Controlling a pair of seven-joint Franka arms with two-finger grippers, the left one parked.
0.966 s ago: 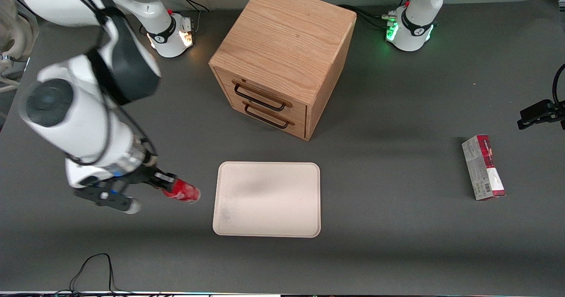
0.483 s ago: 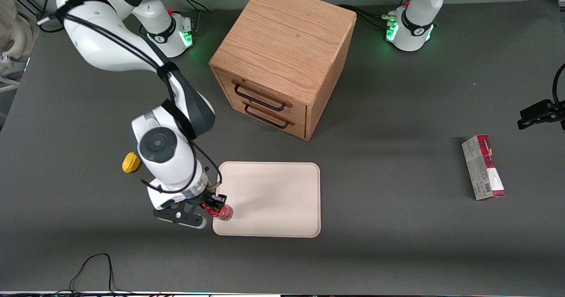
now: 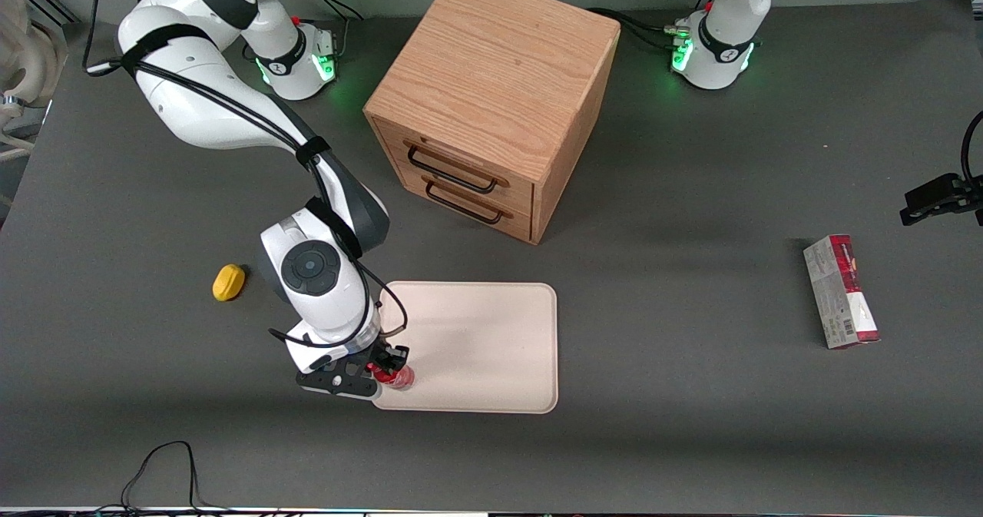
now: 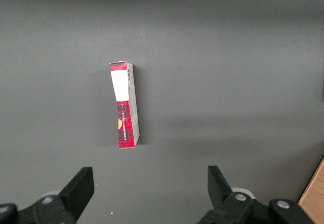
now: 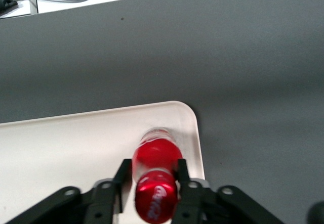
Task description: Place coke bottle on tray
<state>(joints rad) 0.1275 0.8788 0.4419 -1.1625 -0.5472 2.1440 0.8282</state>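
With the coke bottle point(image 5: 156, 176) upright between the jaws of the gripper point(image 3: 386, 369) just inside a corner of the tray point(image 3: 491, 333), it is being released right where it stands, the right arm reaching steeply down from above.

A glossy red coke bottle point(image 5: 155, 176) with white script sits between the black gripper point(image 5: 152, 183) fingers over the cream-beige tray point(image 3: 476, 333) on the dark grey counter point(image 3: 691, 425).
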